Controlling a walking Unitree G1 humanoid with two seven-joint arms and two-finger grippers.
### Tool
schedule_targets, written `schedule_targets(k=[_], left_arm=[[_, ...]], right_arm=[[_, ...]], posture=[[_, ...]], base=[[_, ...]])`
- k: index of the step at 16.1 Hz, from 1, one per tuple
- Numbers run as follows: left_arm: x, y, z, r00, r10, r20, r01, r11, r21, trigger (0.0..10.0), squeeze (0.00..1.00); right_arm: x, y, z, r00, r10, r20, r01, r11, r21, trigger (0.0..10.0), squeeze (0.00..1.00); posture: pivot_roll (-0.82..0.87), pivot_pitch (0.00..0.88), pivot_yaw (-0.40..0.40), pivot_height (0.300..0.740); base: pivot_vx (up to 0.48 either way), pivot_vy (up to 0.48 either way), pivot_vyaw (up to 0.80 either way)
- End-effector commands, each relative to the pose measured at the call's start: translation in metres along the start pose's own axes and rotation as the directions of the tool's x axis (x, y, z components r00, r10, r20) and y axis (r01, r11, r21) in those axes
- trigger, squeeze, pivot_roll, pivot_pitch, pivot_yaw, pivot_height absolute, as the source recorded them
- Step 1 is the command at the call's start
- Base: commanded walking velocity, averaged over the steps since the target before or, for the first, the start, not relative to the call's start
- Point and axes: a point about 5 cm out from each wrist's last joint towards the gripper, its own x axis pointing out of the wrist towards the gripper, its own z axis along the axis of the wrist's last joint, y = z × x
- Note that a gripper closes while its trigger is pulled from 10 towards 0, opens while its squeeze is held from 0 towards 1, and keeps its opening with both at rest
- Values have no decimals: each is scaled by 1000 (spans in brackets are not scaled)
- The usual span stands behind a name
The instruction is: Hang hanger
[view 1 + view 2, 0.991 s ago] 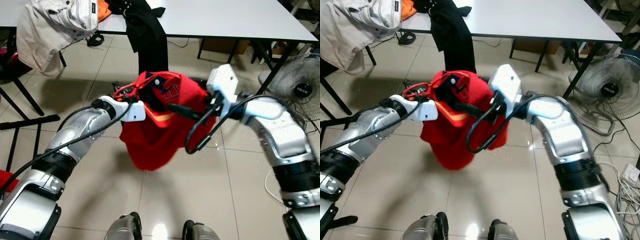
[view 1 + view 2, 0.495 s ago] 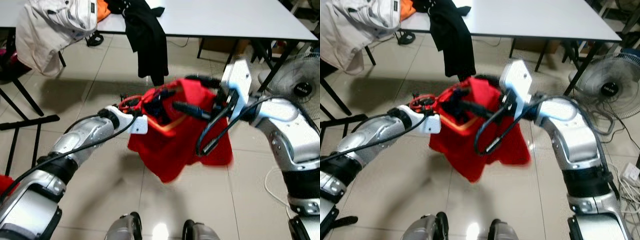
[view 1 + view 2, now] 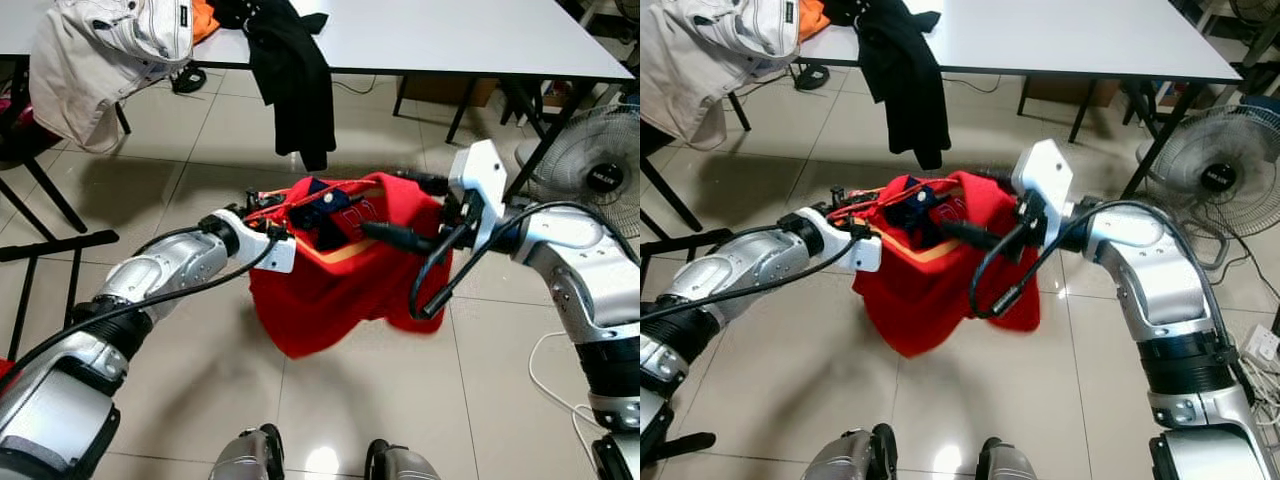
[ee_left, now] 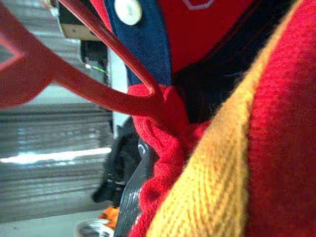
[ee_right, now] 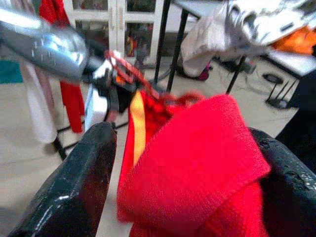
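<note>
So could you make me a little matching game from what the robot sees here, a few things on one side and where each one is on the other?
Things:
1. red sweater
2. black garment
3. beige jacket
4. electric fan

Places:
A. on the floor at the robot's far right
B. draped over the white table's near edge, hanging down
C. held in the air between the left gripper and the right gripper
D. piled at the table's left end, hanging off it

Pairs: 1-C, 2-B, 3-D, 4-A
</note>
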Motion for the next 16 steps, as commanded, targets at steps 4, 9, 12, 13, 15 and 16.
schedule_targets(k=[4,9,12,13,15,16], left_arm=[[11,35,38,960,134,248,-170,977,132,10000,0],[12,33,43,946,125,300,-190,961,200,10000,0],[12,23,39,955,106,278,-160,971,180,10000,0],[12,21,40,954,100,282,-158,970,187,10000,0],[12,18,43,950,92,299,-157,967,199,10000,0],[12,17,44,948,92,304,-157,967,199,10000,0]], right_arm=[[15,8,-5,995,95,-12,-95,995,-19,10000,0],[22,14,5,991,135,-6,-135,986,-100,10000,0],[11,10,32,986,83,145,-72,994,-79,10000,0],[9,8,36,982,66,175,-53,996,-75,10000,0],[2,6,51,967,45,251,-30,998,-63,10000,0],[-3,6,58,960,48,276,-36,998,-49,10000,0]], posture=[[-117,129,14,740],[-112,126,12,740],[-117,131,11,740],[-120,133,11,740],[-130,137,11,740],[-133,138,10,740]], base=[[0,0,0],[0,0,0],[0,0,0],[0,0,0],[0,0,0],[0,0,0]])
